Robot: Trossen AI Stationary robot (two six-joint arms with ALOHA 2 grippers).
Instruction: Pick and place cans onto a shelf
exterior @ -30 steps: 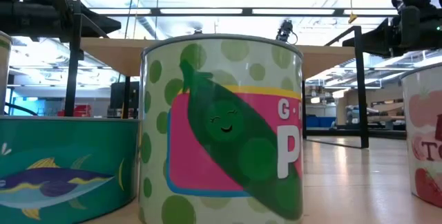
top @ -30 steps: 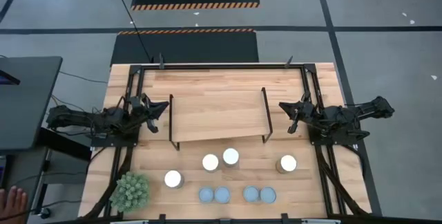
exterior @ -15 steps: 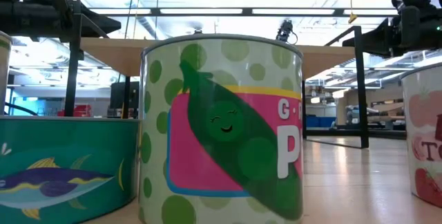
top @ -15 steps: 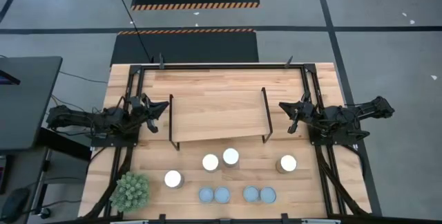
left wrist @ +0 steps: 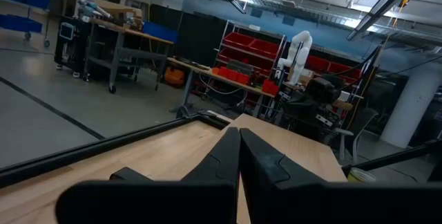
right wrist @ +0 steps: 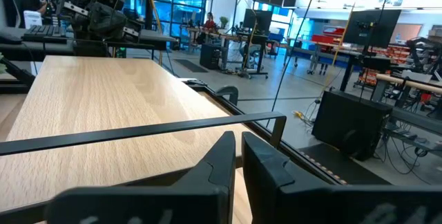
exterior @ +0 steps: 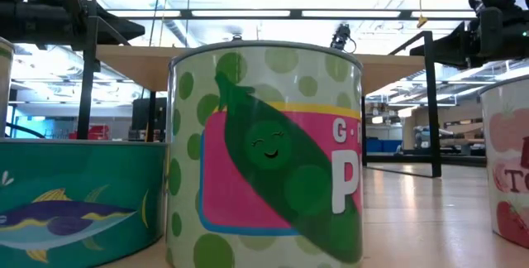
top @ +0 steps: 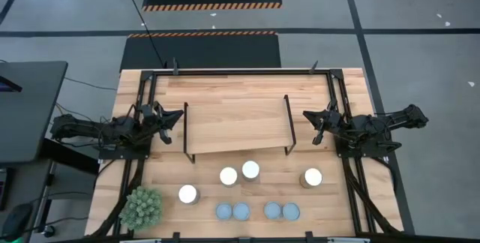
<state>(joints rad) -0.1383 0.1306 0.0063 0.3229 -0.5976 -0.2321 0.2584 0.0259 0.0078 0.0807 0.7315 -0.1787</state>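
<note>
From my remote station: the wooden bench (top: 157, 169) on grey workshop floor. The empty shelf (top: 236, 127) sits between my left gripper (top: 174, 117) and right gripper (top: 313, 123), both sets of fingers closed on nothing. Eight cans (top: 250, 170) stand before it, beside a spiky green plant ball (top: 142, 207).

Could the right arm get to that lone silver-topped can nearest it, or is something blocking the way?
Probably yes. The can stands alone on open table, apart from the shelf, and the right end effector rests just beyond it with nothing between.
</note>
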